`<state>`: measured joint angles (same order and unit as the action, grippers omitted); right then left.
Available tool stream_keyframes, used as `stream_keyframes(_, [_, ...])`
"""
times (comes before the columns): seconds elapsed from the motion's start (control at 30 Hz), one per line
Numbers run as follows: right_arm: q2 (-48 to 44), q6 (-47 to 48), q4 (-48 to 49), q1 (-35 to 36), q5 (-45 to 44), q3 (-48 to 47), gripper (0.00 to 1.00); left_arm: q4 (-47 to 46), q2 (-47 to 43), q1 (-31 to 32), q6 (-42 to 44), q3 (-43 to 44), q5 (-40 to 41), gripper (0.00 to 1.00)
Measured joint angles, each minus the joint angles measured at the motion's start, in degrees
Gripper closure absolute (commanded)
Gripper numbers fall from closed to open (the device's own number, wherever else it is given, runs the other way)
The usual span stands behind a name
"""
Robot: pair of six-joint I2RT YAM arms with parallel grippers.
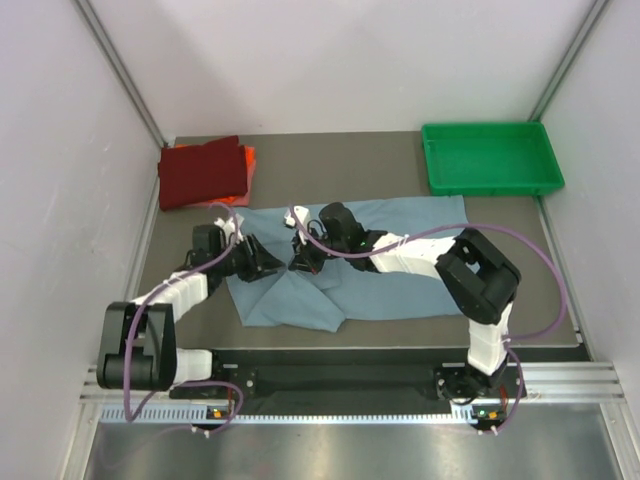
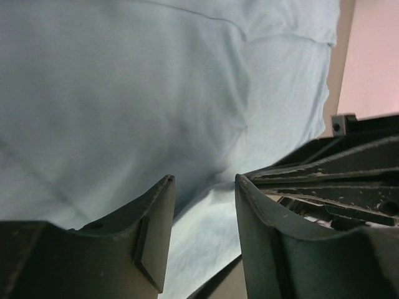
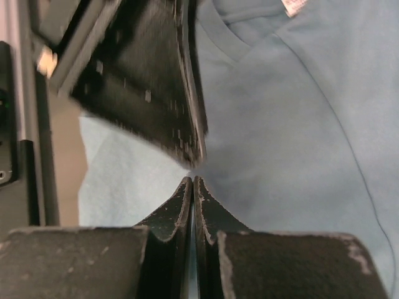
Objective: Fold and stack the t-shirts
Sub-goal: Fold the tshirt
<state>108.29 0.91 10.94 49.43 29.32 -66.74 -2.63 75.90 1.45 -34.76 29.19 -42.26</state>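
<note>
A folded dark red t-shirt [image 1: 203, 172] is seen stacked on a folded orange t-shirt [image 1: 250, 158], beyond the far left corner of the grey-blue t-shirt [image 1: 400, 295] spread on the counter [image 1: 340, 160]. Over that shirt's left part, the left claw [image 2: 206, 180] is held narrowly parted. Beside it, the right claw [image 3: 193, 179] is held closed above the cloth. A green tray [image 1: 490, 187] is set beyond the shirt's far right corner.

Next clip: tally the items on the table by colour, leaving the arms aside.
Grey-blue cloth t-shirt, spread out: 1
Dark red folded cloth shirt: 1
Orange folded cloth shirt, edge showing under the red one: 1
Green plastic tray: 1
Total: 4
</note>
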Motion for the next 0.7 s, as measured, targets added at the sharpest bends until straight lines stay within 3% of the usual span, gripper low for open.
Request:
stream_keyframes(0.33, [0.2, -3.3, 2.1, -0.7, 3.8, 0.0, 1.00, -19.5, -3.0, 3.1, -1.9, -6.3, 0.7, 0.54])
stream_keyframes(0.7, [4.3, -9.3, 5.0, -3.7, 10.3, 0.0, 1.00, -29.0, -2.3, 3.1, -3.4, -12.4, 0.7, 0.57])
